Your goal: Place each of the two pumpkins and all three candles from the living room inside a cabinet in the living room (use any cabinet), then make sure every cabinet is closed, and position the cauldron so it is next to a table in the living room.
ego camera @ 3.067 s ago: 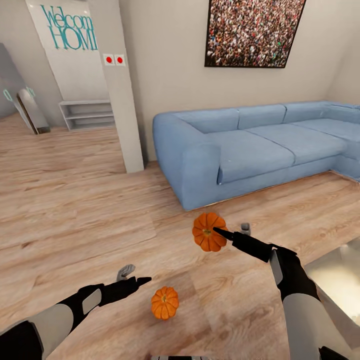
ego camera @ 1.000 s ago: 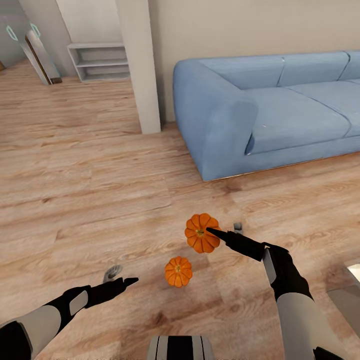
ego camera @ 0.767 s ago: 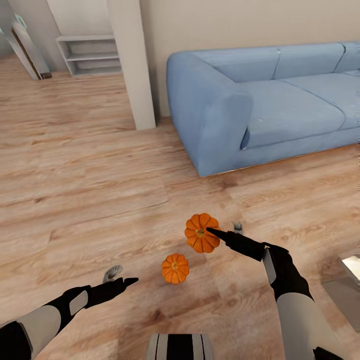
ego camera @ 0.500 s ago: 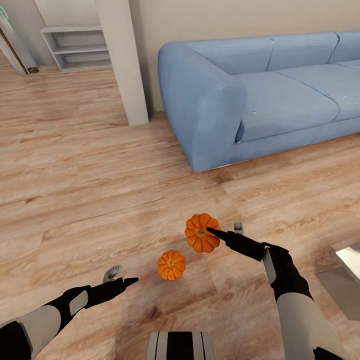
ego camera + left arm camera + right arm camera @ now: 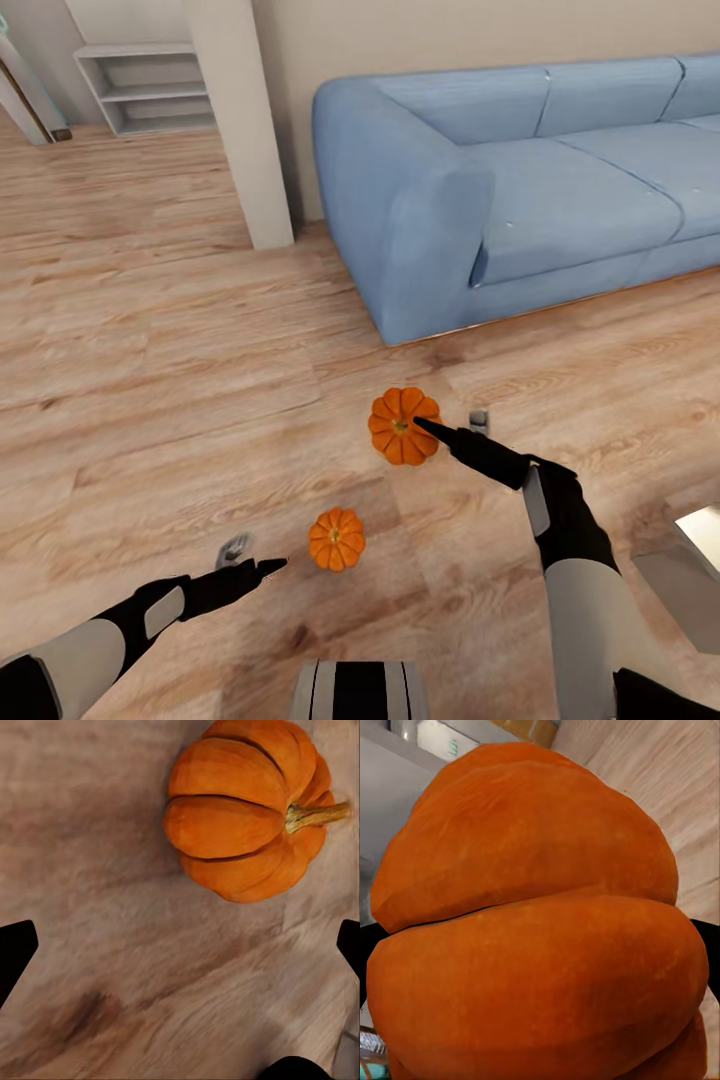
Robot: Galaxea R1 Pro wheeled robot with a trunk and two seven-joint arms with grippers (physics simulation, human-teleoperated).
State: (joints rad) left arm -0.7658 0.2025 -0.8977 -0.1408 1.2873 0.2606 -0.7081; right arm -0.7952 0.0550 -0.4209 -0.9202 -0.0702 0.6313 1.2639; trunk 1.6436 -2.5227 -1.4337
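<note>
Pumpkins are the business at hand: one (image 5: pixel 403 426) is riding clamped between the right gripper's (image 5: pixel 440 432) fingers, lifted above the floor (image 5: pixel 150 400) and sitting a little higher in the head view than half a second ago. The second pumpkin (image 5: pixel 336 539) is lying on the boards just ahead of the left gripper (image 5: pixel 262 562), whose fingers are standing spread and empty, and it is now nearer that hand than before. Judging by this, the left arm is lining up a second pickup before any cabinet trip.

The wooden floor (image 5: pixel 150 380) carries one pumpkin (image 5: pixel 336 539) and a blue sofa (image 5: pixel 520 200).
</note>
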